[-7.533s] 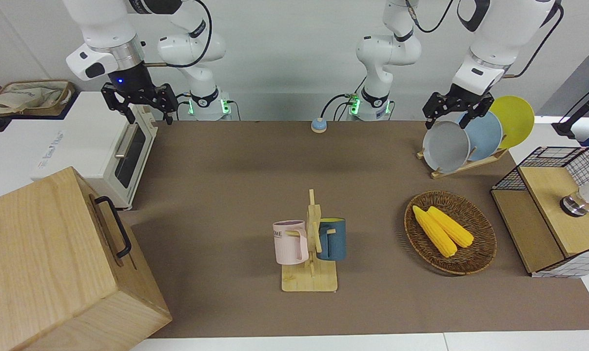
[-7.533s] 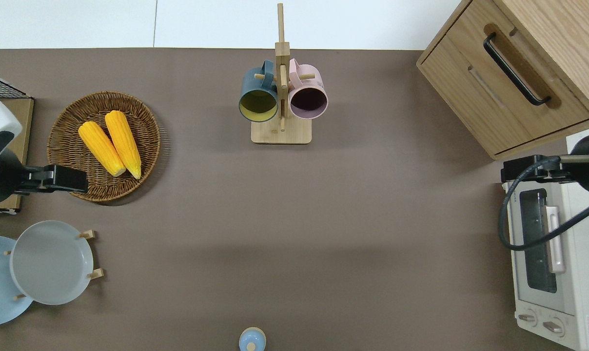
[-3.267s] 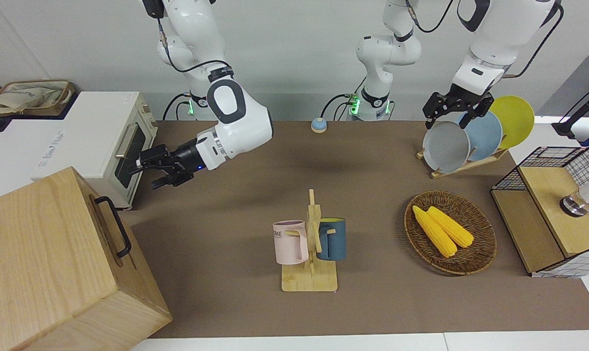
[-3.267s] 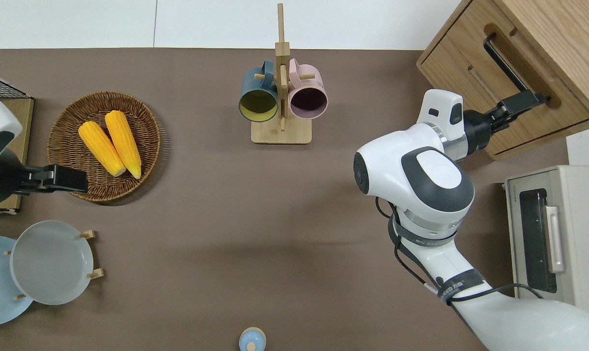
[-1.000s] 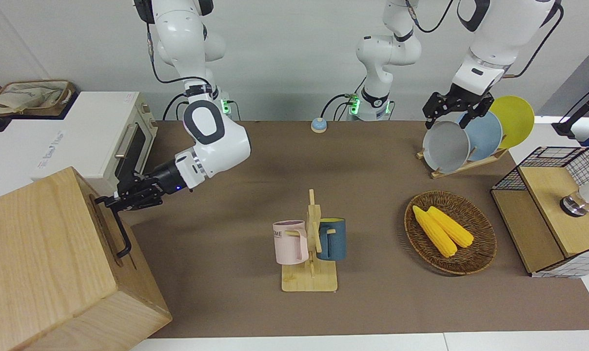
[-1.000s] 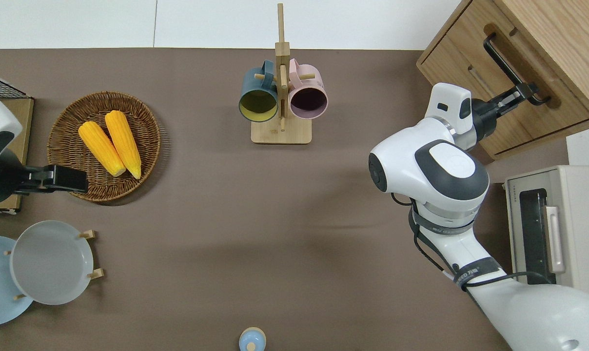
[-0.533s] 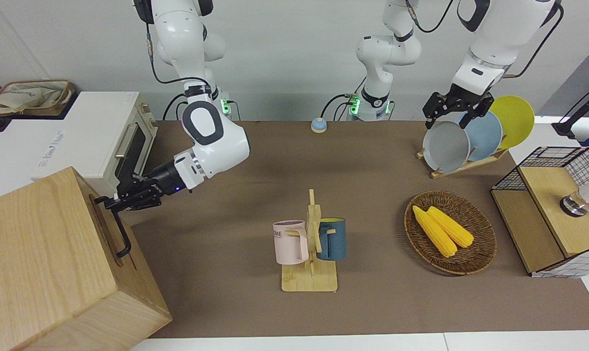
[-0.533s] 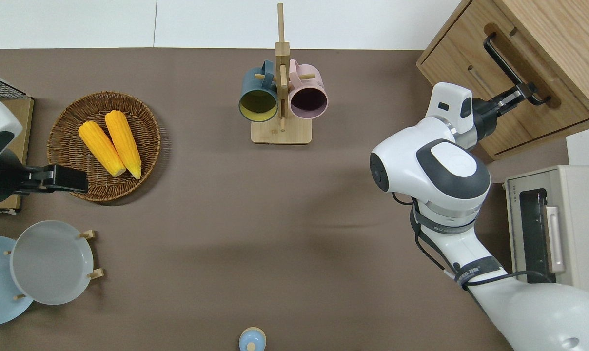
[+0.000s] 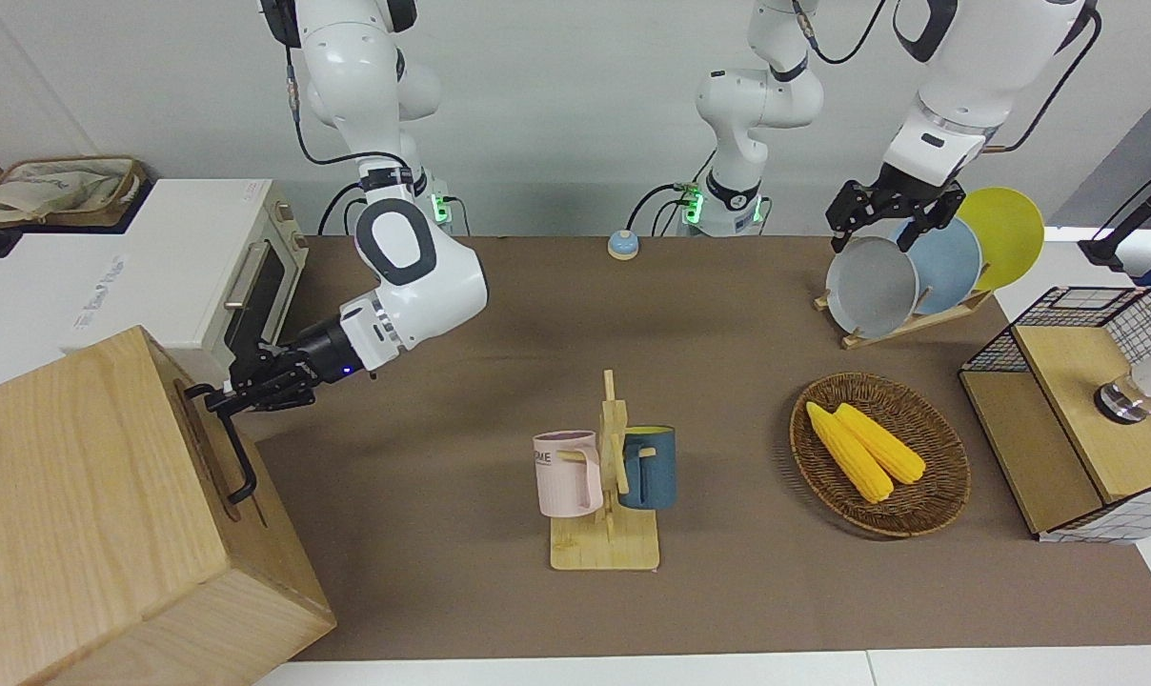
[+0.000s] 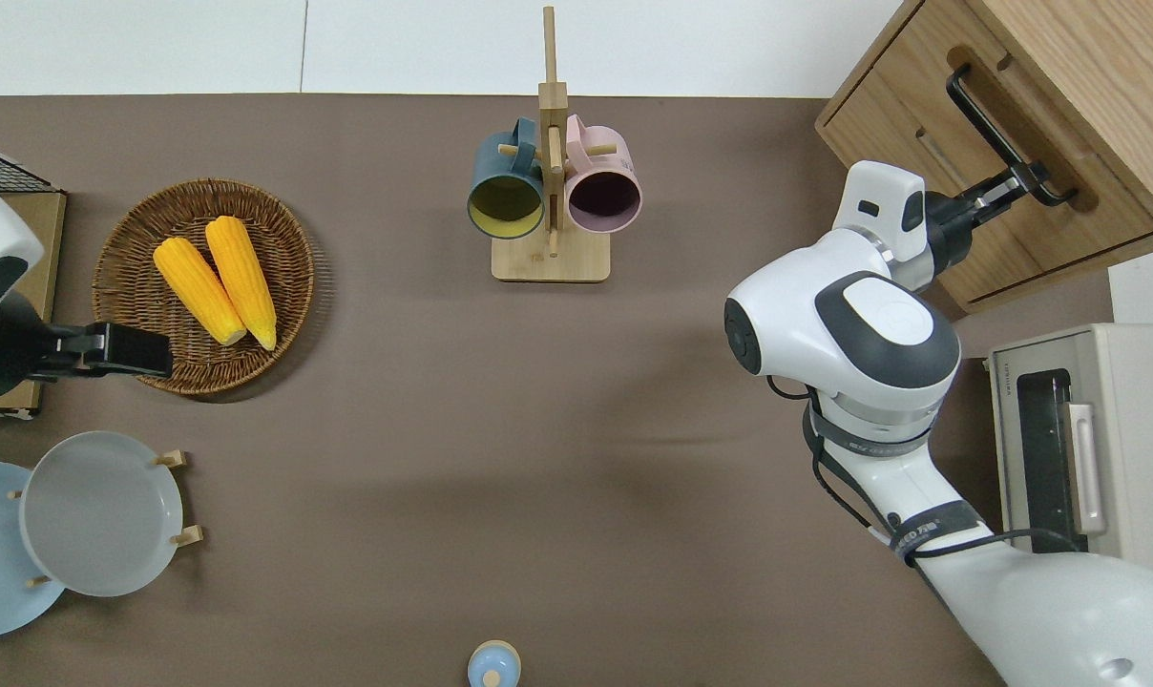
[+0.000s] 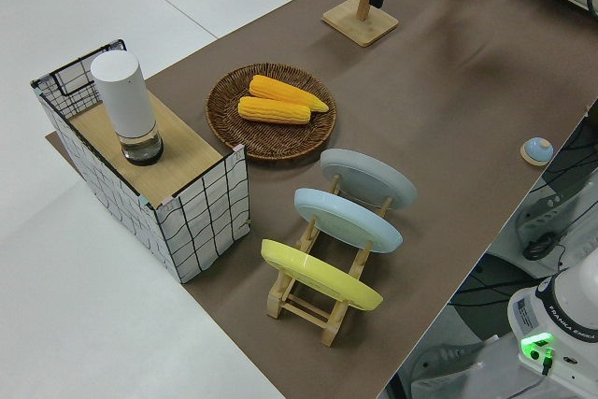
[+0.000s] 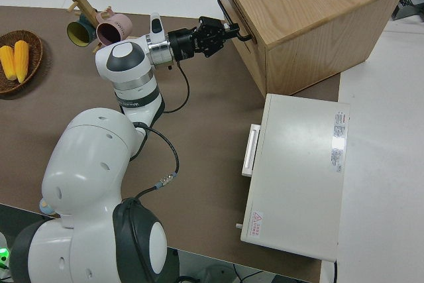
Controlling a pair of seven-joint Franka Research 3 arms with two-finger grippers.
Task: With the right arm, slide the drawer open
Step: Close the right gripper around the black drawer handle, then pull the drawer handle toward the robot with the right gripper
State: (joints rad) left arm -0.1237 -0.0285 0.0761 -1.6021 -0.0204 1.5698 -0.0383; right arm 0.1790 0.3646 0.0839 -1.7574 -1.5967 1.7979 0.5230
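Note:
The drawer [image 10: 996, 105] is the upper front of the big light-wood box [image 9: 90, 495] at the right arm's end of the table, and it sits flush with the box. Its black bar handle [image 10: 987, 119] runs along the front. My right gripper [image 10: 1020, 178] reaches level from the table side and is shut on the handle's end nearer to the robots. The front view shows this same gripper [image 9: 218, 397] at the bar's upper end, and the right side view shows the gripper [image 12: 232, 33] there too. My left gripper [image 9: 882, 221] is parked and open.
A white toaster oven [image 10: 1063, 477] stands next to the box, nearer to the robots. A mug rack [image 10: 548, 191] stands mid-table. A wicker basket [image 10: 128, 239] of corn, a plate rack [image 10: 90, 515] and a wire-mesh box [image 9: 1080, 410] fill the left arm's end.
The right arm swung from over the toaster oven down to the drawer handle and its fingers closed on the bar. Over the last second it has barely moved. The drawer looks unmoved.

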